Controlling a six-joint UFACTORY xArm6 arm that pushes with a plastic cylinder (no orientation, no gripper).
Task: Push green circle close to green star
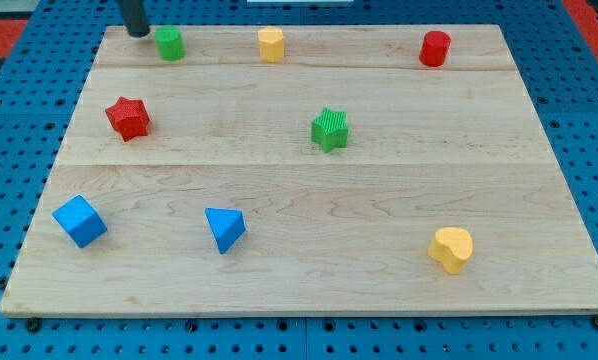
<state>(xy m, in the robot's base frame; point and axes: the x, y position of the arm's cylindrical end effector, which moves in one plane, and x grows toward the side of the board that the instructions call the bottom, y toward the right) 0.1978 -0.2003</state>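
Observation:
The green circle (169,43) is a short green cylinder near the view's top left of the wooden board (309,290). The green star (330,129) sits near the board's middle, well to the right of and below the circle. My tip (138,33) is at the board's top left edge, just to the left of the green circle, very close to it; whether it touches cannot be told.
A yellow hexagon-like block (270,44) stands at the top centre, a red cylinder (434,48) at top right, a red star (127,118) at left, a blue cube (79,221) and a blue triangle (224,228) at bottom left, a yellow heart (451,249) at bottom right.

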